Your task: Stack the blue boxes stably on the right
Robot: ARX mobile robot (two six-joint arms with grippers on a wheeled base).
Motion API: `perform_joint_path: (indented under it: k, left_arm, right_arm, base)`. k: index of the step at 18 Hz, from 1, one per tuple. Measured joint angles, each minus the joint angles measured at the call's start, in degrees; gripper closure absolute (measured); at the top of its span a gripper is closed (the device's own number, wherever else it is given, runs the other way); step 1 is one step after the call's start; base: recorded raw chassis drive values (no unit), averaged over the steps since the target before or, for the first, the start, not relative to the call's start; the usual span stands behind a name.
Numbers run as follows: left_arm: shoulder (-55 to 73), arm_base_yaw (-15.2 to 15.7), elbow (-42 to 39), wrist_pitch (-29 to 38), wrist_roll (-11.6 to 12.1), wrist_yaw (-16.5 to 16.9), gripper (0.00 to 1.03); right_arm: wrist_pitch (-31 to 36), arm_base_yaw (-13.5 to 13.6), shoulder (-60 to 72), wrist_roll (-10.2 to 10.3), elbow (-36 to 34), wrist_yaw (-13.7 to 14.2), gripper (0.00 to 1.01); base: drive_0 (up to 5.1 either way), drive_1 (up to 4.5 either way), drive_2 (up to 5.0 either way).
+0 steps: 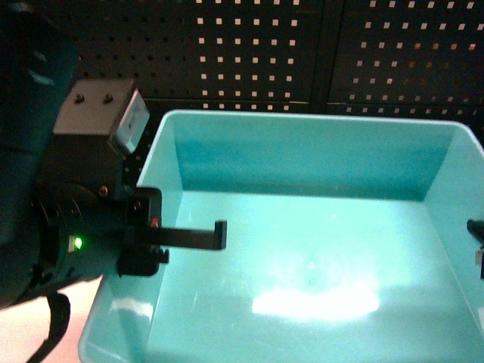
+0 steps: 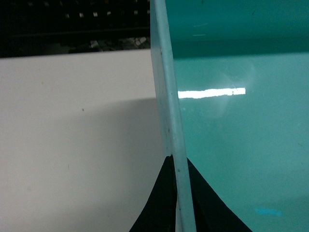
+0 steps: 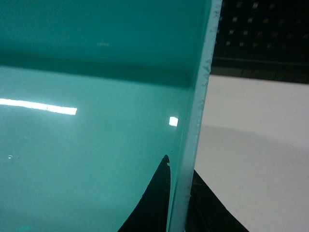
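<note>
A light turquoise, smooth-walled rectangular plastic tub (image 1: 318, 249) fills most of the head view, its open top facing the camera and its shiny floor catching a bright glare. It is held between the two arms, one at each short side.

The left gripper (image 2: 177, 193) straddles the tub's left wall: in the left wrist view one dark finger (image 2: 157, 203) lies outside the pale rim and the other inside, both pressed against the thin wall, so the fingers are clenched on the tub. In the head view the inner finger shows as a black bar reaching over the rim into the tub.

The right gripper (image 3: 179, 203) straddles the opposite wall the same way, with one dark finger (image 3: 152, 203) inside the tub and the other outside, closed on the rim. In the head view only a small black part of it shows at the right edge.

Outside each pair of fingers lies the pale white bench (image 2: 77, 145). Beyond the tub stands a dark perforated pegboard panel (image 1: 302, 53).
</note>
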Motion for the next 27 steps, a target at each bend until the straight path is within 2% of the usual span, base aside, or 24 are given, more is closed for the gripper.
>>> perform_joint_path:
  k: [4, 7, 8, 9, 10, 27]
  left_arm:
    - [-4.3, -0.2, 1.9, -2.3, 1.1, 0.0, 1.01]
    - [-10.4, -0.2, 5.6, -3.0, 3.3, -0.5, 1.01]
    - [-11.1, -0.3, 5.6, -1.5, 4.5, -0.6, 1.01]
    - [-12.2, -0.8, 4.2, 5.6, 8.1, -0.8, 1.01]
    - [-12.9, -0.9, 4.0, 6.3, 10.1, -1.0, 1.01]
    - [-12.9, -0.9, 3.8, 6.4, 10.5, -1.2, 1.01]
  right_arm:
    - [-4.3, -0.3, -7.1, 0.3, 2.5, 0.0, 0.94]
    - [-8.4, -0.7, -15.5, 0.9, 7.3, 0.1, 0.94]
    - [-8.1, -1.0, -16.4, 1.1, 7.3, -0.3, 0.94]
    - [-6.4, -0.9, -18.3, 1.1, 7.3, 0.4, 0.94]
    - [-6.3, -0.6, -18.6, 1.3, 7.3, 0.6, 0.94]
    - [-6.5, -0.6, -18.6, 1.5, 7.3, 0.6, 0.94]
  base:
    - [0.0, 0.0, 0.0]
    - [0.0, 0.0, 0.0]
    - [0.0, 0.0, 0.0]
    - [0.0, 0.0, 0.0]
    - [0.0, 0.0, 0.0]
    - [-1.0, -1.03, -1.0]
